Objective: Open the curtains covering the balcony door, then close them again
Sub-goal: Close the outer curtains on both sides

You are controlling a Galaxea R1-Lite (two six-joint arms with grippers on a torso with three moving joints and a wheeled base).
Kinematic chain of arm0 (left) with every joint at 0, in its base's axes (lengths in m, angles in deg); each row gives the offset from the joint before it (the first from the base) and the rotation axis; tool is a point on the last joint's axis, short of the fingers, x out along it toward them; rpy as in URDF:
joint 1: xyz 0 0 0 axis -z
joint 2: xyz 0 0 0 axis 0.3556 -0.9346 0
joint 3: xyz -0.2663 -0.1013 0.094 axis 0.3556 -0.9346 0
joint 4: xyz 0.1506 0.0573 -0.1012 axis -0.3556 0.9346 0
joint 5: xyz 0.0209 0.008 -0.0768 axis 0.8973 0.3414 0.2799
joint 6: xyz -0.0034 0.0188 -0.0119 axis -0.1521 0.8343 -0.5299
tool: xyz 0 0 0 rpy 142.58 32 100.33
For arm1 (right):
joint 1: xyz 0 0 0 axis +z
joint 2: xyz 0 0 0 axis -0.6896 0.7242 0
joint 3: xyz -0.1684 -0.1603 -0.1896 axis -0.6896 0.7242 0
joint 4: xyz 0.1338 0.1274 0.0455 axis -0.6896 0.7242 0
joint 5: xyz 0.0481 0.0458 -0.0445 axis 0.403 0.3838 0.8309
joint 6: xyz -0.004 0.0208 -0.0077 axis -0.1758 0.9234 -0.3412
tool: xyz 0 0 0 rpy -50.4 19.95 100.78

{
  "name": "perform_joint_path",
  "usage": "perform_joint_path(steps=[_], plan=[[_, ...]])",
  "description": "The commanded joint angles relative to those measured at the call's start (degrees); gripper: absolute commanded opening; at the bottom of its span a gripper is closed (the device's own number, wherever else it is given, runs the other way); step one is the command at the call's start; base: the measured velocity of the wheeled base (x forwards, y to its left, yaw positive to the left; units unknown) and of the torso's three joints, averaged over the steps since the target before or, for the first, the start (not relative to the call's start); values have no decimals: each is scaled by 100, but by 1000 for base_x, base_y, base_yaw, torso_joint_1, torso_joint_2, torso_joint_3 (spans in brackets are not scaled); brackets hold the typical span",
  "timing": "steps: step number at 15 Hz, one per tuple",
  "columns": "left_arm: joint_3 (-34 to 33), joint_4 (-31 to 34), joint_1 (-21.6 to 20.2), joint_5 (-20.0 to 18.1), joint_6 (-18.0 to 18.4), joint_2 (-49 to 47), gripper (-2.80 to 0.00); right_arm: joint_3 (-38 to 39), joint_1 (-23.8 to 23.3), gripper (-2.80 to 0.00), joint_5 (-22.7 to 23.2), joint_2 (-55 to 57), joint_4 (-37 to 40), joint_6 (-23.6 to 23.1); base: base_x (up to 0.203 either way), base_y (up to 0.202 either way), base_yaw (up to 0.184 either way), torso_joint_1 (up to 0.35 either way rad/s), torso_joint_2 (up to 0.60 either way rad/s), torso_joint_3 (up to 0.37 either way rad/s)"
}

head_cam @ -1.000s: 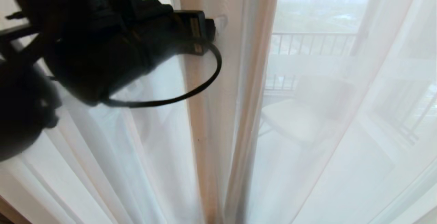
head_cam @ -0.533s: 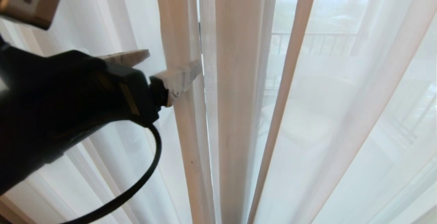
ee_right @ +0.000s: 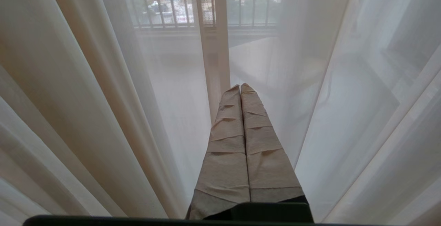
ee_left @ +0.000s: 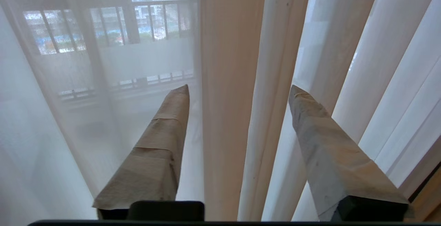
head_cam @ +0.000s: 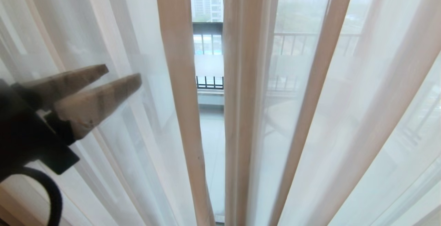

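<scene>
The left hand [head_cam: 115,78], fingers spread and empty, hovers just left of the curtains' [head_cam: 175,81] vertical edge fold, while the right hand [ee_right: 240,87] sits pinched shut.

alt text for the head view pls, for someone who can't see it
Sheer cream curtains hang parted by a narrow gap showing a balcony railing and a tower. The left gripper, fingers apart, sits at the left, clear of the fabric.
</scene>
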Motion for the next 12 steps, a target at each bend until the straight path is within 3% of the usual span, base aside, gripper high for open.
perform_joint_path(steps=[1, 8, 12], plan=[[-159, 107, 0, 6, 0, 437, -280, 0, 0, -280, -1, 2, -5, 2, 0, 0, 0, 0, 0, 0], [-521, 1219, -57, -24, -18, 1599, -280, 0, 0, -280, -1, 0, -5, 2, 0, 0, 0, 0, 0, 0], [-921, 1730, -1029, -38, -121, 2335, -280, 0, 0, -280, -1, 2, -5, 2, 0, 0, 0, 0, 0, 0]])
